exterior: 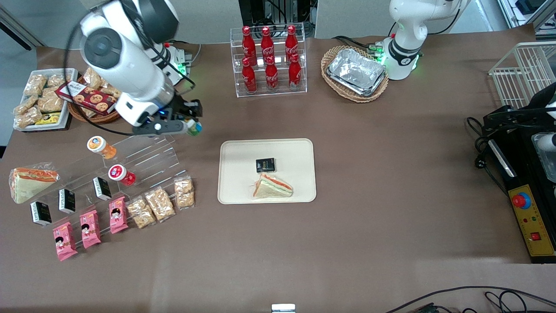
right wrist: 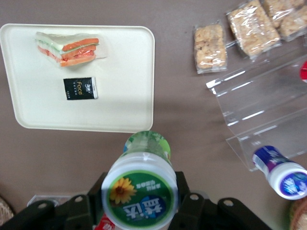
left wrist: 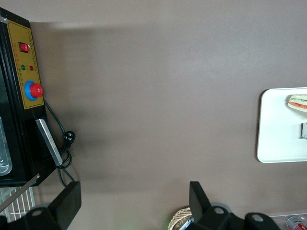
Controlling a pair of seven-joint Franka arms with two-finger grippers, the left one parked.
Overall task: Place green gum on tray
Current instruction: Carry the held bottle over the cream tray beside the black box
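Green gum (right wrist: 140,191) sits tight in my gripper (right wrist: 139,203), held up off the surface, its lid toward the wrist camera. I see the tray (exterior: 299,150) lower down, off toward the parked arm's end and a bit nearer the front camera. A sandwich (exterior: 273,187) and a black packet (exterior: 265,165) lie on it, with bare room beside them.

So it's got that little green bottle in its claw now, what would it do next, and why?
Probably carry it sideways toward the parked arm's end until it is over the tray. The claw is shut on the green gum, held above the table beside the clear display steps, not yet over the tray. The tray has bare space beside the sandwich and black packet.
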